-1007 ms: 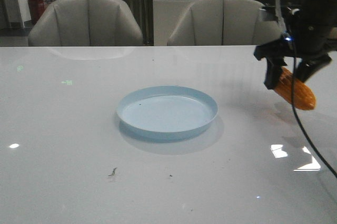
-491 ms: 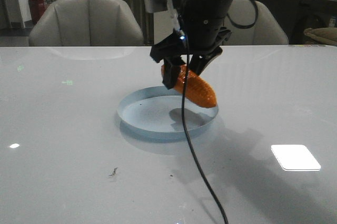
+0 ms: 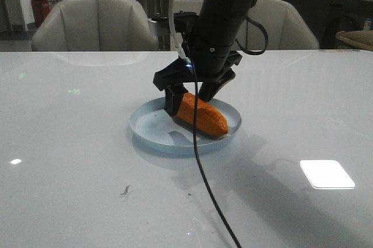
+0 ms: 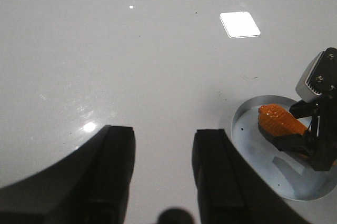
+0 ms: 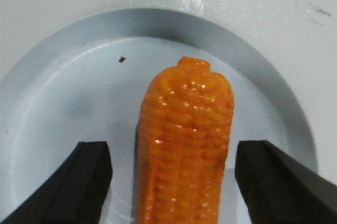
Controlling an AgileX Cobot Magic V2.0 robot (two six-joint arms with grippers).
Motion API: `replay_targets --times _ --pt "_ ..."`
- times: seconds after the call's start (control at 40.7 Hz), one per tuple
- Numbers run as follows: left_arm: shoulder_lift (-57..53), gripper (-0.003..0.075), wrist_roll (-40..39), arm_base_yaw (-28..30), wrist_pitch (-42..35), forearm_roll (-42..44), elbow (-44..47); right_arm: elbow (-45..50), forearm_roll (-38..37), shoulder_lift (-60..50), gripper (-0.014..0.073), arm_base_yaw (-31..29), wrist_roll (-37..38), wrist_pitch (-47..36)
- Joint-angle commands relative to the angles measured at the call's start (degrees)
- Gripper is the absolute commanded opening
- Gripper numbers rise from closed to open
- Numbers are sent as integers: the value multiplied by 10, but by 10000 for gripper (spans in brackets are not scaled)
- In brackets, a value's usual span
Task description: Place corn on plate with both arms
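The orange corn lies in the pale blue plate, tapered end toward the front right. My right gripper straddles its thick end. In the right wrist view the corn sits between the open fingers of the right gripper, with a gap on each side, over the plate. My left gripper is open and empty over bare table. Its view shows the plate, the corn and the right gripper off to one side.
The glossy white table carries small dark specks in front of the plate. A cable hangs from the right arm across the front. Two grey chairs stand behind the far edge.
My right arm carried the corn from the right side to the plate, lowered it, and the fingers have opened off it. The corn now rests on the plate.
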Motion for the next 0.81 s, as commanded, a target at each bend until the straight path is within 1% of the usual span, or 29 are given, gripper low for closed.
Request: replay_targets --times 0.0,0.147,0.246,0.344,0.442,0.516,0.663,0.786 --pt "-15 344 0 1 -32 -20 -18 -23 4 -59 603 -1 -5 -20" --pt "-15 344 0 1 -32 -20 -18 -42 6 -123 603 -5 15 -14" --pt "-15 344 0 1 -32 -19 -18 -43 7 -189 603 -18 39 -18" --pt "-15 344 0 1 -32 -18 -18 -37 7 -250 603 -42 58 -5" --pt "-15 344 0 1 -32 -18 -18 -4 7 -317 603 -74 59 15" --pt "-15 344 0 1 -33 -14 -18 49 7 -371 603 -102 59 12" --pt "-15 344 0 1 -35 6 -18 208 7 -494 603 -160 59 -31" --pt "-23 344 0 1 -58 7 -13 325 9 -602 603 -197 65 -65"
